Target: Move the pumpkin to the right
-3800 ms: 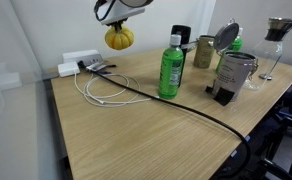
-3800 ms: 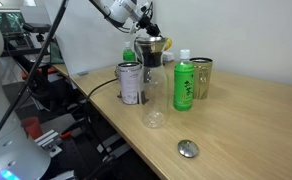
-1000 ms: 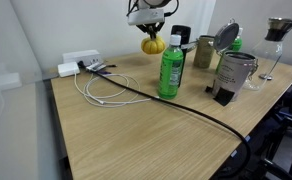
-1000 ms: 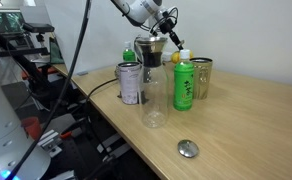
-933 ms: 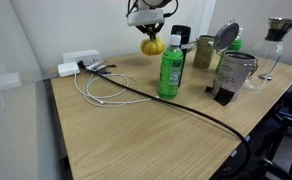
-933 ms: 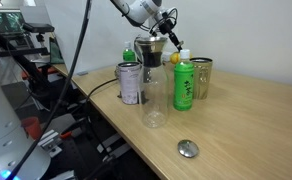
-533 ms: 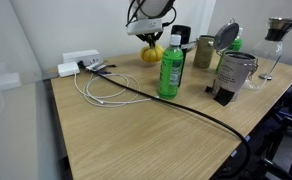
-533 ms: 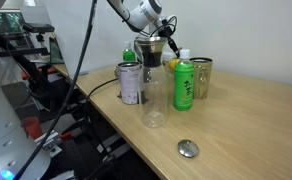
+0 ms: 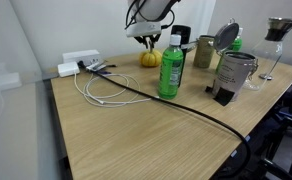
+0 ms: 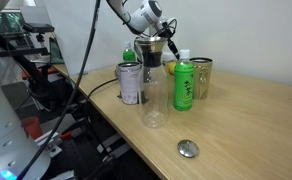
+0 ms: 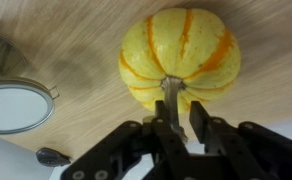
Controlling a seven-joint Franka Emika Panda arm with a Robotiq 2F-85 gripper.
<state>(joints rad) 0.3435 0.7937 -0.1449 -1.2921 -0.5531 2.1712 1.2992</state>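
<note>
The pumpkin (image 9: 149,58) has come down and rightward from mid-air and now sits on the surface (image 9: 136,130), just beside the bottle (image 9: 171,70). The claw (image 11: 176,100) leans at a tilt above it, now opening, its fingers loose around the upright stem (image 11: 172,88). Getting clear likely calls only for opening further and a straight lift.

Exterior views: opposite table (image 9: 136,135) sides, sharing green bottle (image 10: 183,85); wrist view close above pumpkin (image 11: 181,55).
</note>
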